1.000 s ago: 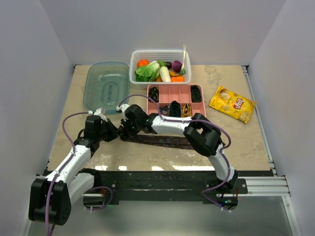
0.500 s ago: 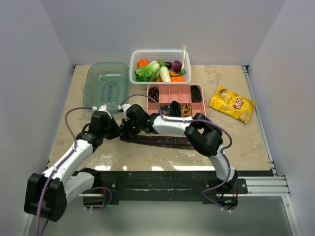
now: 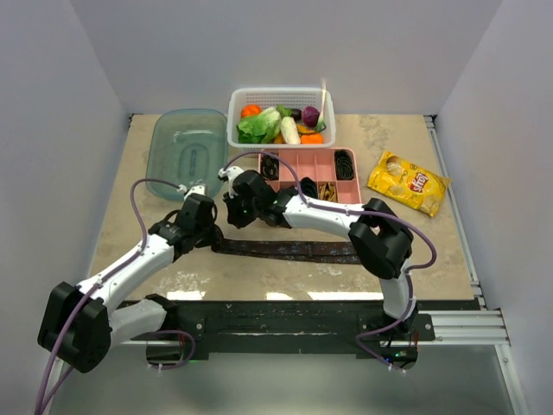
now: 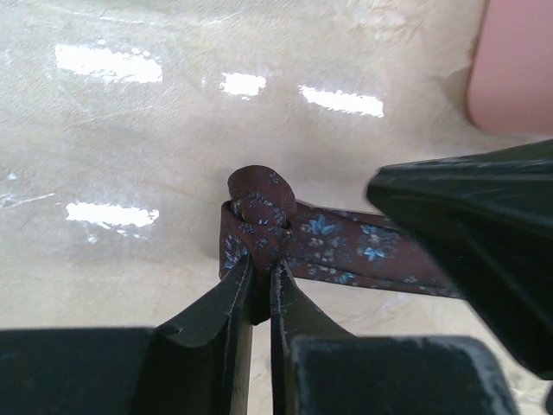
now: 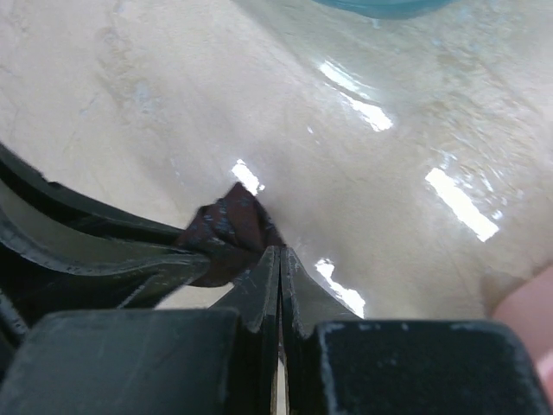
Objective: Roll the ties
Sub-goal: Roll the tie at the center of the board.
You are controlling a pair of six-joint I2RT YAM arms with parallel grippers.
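L gripper has hardly moved, and is still right at the left end of the tie. L arm has stretched out flatter, its shoulder swung left, and its cable loop has risen toward the far side. R gripper has shifted up and away from the near edge and sits a bit further from the tie strip than before. R arm elbow has slid right. With the forearm lifted off it, more of the tie shows, esp. its right part. The forearm now crosses the tray at its near-left corner and along its near edge, so less of the front row is visible.
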